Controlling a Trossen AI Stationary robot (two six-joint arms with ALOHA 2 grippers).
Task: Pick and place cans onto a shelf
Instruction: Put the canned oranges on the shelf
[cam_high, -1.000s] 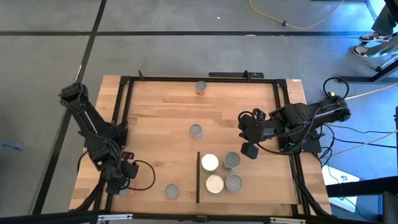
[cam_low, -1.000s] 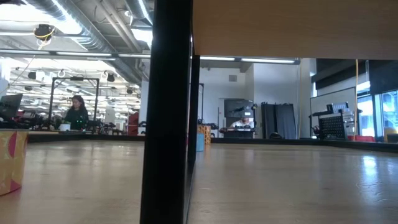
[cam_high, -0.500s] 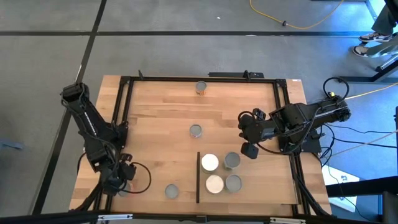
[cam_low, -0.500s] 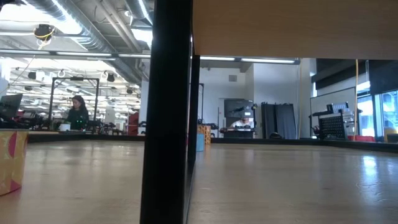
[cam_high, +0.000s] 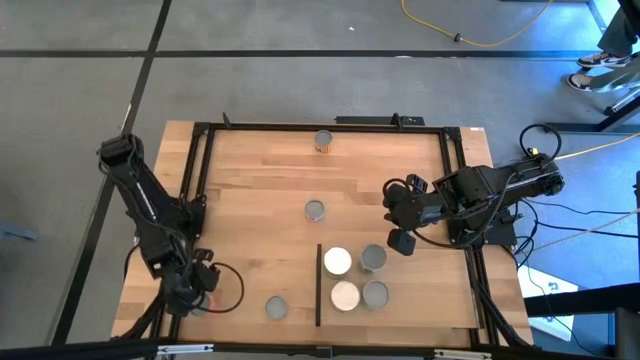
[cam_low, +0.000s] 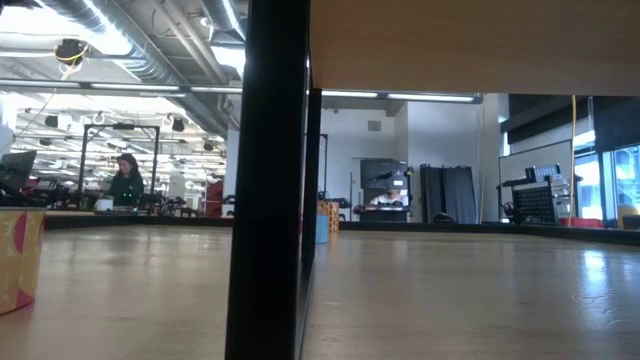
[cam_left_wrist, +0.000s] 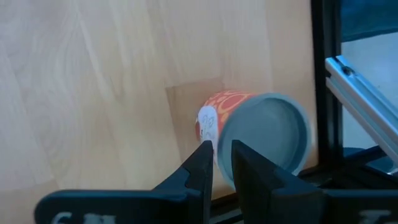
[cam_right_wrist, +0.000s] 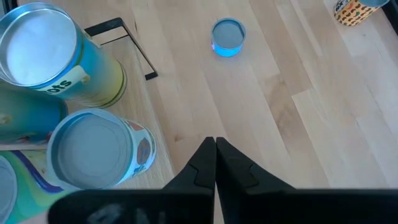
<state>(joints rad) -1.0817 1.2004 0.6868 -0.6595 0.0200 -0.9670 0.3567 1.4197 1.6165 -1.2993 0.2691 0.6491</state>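
I'm keeping the shelf (cam_high: 395, 290) as my landmark: 4 cans are standing on it, 2 white-topped (cam_high: 337, 262) and 2 grey-topped (cam_high: 375, 294). I'm seeing the left gripper (cam_left_wrist: 219, 163) sitting well left of the shelf, by the table's left frame rail (cam_left_wrist: 326, 74), its fingers (cam_left_wrist: 200, 168) standing slightly parted just in front of an orange-labelled can (cam_left_wrist: 261, 140), gripping nothing. Another can (cam_high: 276, 307) is sitting just left of the shelf's dark strip (cam_high: 318, 285). I'm holding the right gripper (cam_right_wrist: 215, 152) above the shelf's far edge, fingers pressed together, empty. 2 more cans (cam_high: 315, 210) are waiting beyond the shelf.
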